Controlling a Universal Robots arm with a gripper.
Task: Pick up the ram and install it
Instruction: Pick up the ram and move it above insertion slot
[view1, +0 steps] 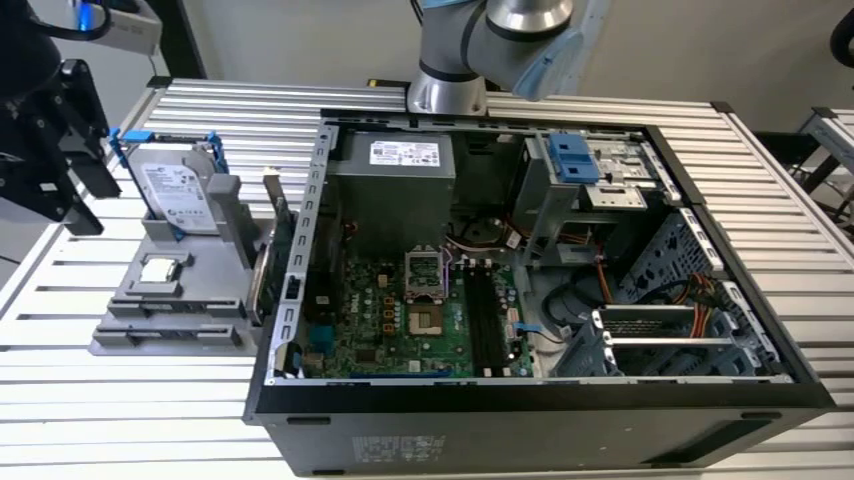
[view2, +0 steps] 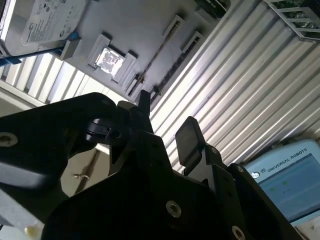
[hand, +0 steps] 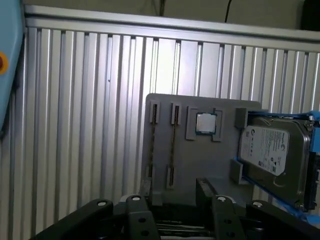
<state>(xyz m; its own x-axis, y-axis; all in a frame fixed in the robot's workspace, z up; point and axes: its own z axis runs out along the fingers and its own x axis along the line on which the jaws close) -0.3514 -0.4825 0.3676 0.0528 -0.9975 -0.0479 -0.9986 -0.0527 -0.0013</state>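
Note:
Two thin dark ram sticks stand on edge in the slots of a grey holder, one beside the other. The second wrist view shows them as two fine lines on the same holder. My gripper hangs above the holder's edge near the sticks' ends. It is open with nothing between its black fingers and is not touching the sticks. In the exterior view the gripper is at the far left, beside the holder.
The holder also carries a silver hard drive in a blue frame and a small square chip. To its right lies the open computer case, with the motherboard's long black slots. A green card stands by the case wall.

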